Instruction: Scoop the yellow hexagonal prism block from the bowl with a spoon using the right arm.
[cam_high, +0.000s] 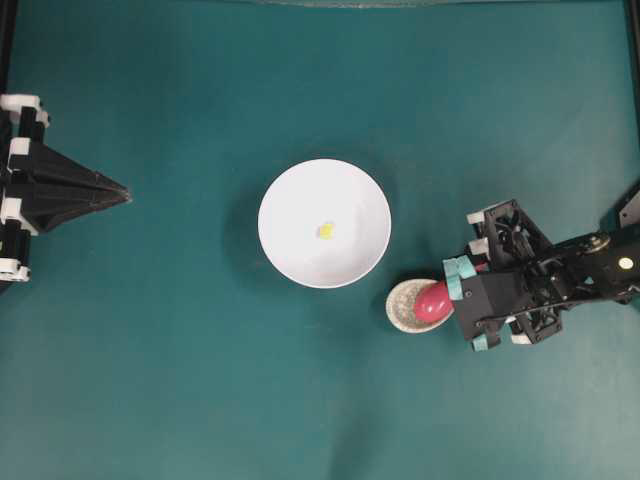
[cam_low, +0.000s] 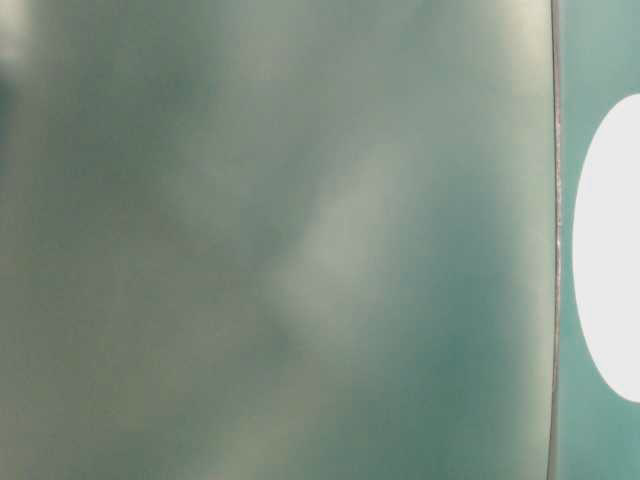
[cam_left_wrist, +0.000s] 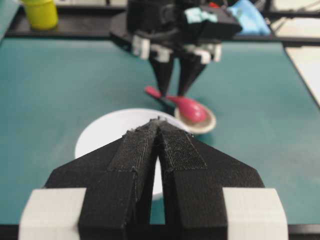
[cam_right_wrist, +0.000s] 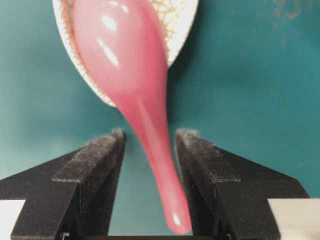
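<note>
The white bowl (cam_high: 290, 195) stands mid-table with the tiny yellow hexagonal prism block (cam_high: 326, 231) lying inside it. Right of the bowl, the pink-red spoon (cam_high: 433, 300) lies with its scoop in a speckled beige rest (cam_high: 400, 312). My right gripper (cam_high: 470, 308) hangs over the spoon's handle. In the right wrist view the handle (cam_right_wrist: 160, 165) runs between the fingers of this open gripper (cam_right_wrist: 150, 135), closer to the right finger (cam_right_wrist: 200, 160), with a gap on the left. My left gripper (cam_high: 122, 192) is shut at the table's left edge, its tips (cam_left_wrist: 159, 121) pointing toward the bowl (cam_left_wrist: 107, 130).
A yellow cup (cam_left_wrist: 40, 12) and a blue cloth (cam_left_wrist: 250, 17) sit beyond the table's black rail behind the right arm. The table-level view is a blur, with only a white bowl edge (cam_low: 610, 250) showing at the right.
</note>
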